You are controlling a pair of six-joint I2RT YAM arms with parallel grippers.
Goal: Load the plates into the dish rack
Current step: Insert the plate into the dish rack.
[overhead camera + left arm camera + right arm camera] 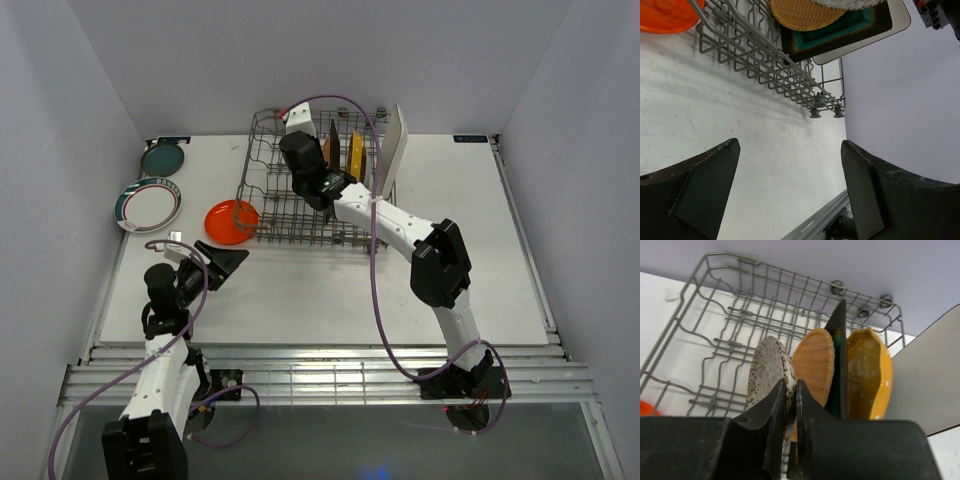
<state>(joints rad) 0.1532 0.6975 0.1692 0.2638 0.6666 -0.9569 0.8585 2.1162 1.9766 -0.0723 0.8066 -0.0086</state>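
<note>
The grey wire dish rack (262,215) stands at the table's far middle. My right gripper (791,385) is shut on the rim of a speckled white plate (765,370), held upright inside the rack (740,315). To its right stand a wood-tone plate (815,360), a dark green-centred square (840,355), a yellow scalloped plate (867,375) and a white rectangle (930,380). An orange plate (230,221) lies against the rack's left side. A white plate with a teal rim (150,205) and a teal plate (161,158) lie at the far left. My left gripper (222,262) is open and empty near the orange plate.
The left wrist view shows bare white table between the fingers of the left gripper (790,145), the rack's bottom wires (755,55) and the orange plate (665,15). White walls enclose the table. A metal rail runs along the near edge (320,375).
</note>
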